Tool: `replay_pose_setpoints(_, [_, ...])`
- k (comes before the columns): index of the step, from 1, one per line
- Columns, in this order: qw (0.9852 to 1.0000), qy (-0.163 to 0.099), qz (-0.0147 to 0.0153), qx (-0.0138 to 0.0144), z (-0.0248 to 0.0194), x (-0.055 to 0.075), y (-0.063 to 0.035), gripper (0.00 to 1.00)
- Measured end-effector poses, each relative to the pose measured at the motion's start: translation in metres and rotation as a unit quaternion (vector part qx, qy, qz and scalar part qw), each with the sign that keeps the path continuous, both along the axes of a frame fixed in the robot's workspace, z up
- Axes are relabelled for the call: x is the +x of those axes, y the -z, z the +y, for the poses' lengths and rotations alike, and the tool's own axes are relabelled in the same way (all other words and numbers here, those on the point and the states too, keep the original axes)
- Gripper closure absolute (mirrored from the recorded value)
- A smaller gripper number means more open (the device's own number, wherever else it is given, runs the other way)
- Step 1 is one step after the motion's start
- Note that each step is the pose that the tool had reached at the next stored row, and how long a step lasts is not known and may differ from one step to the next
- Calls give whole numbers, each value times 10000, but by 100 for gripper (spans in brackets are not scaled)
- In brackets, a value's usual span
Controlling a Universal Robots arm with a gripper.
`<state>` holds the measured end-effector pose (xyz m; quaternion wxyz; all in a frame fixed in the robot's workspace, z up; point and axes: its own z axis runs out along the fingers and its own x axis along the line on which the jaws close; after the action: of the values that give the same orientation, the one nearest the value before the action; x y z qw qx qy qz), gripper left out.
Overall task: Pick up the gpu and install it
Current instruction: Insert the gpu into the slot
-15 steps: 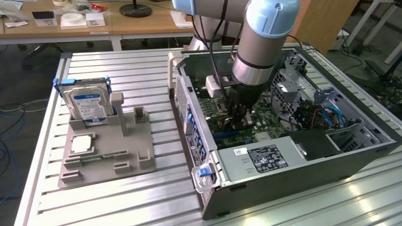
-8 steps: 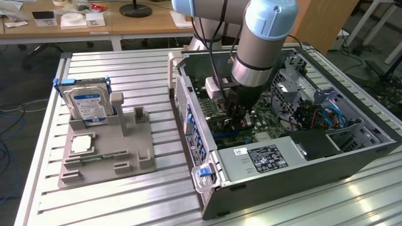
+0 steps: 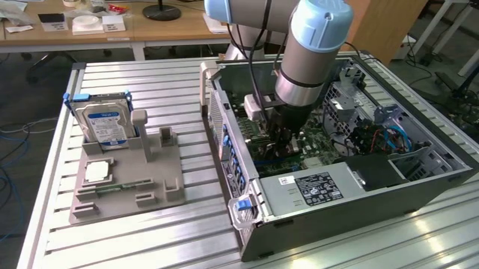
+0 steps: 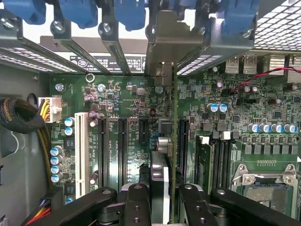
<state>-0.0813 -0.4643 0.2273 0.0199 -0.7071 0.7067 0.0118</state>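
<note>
Gripper point(image 4: 162, 200) clamped on the gpu point(image 4: 173, 141), held edge-on inside the computer case point(image 3: 419, 185), above the motherboard point(image 4: 127, 113) slots (stiff, light, fragile; best pinched by its edges).

— What sort of place is shown?

— A robotics lab or test workshop is indicated. A slatted aluminium table point(image 3: 150, 235) is seen bearing an opened computer case point(image 3: 359, 185) and a grey fixture tray point(image 3: 127, 179) in which parts are held.

— And beyond the table?

— Wooden desks point(image 3: 134, 28) strewn with small boxes are seen, with loose cables point(image 3: 11, 140) on the floor. A motherboard point(image 4: 127, 108) is exposed inside the case.
</note>
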Motion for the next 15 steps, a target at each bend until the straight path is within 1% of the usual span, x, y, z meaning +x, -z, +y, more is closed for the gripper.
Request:
replay_pose_setpoints(3, [10000, 0, 0, 1, 0, 0, 1, 72])
replay_pose_setpoints(6, [10000, 0, -1, 2, 0, 0, -29, 72])
replay_pose_setpoints(12, [10000, 0, -1, 2, 1, 1, -28, 72])
replay_pose_setpoints(15, [10000, -1, -1, 3, 12, 1, -24, 72])
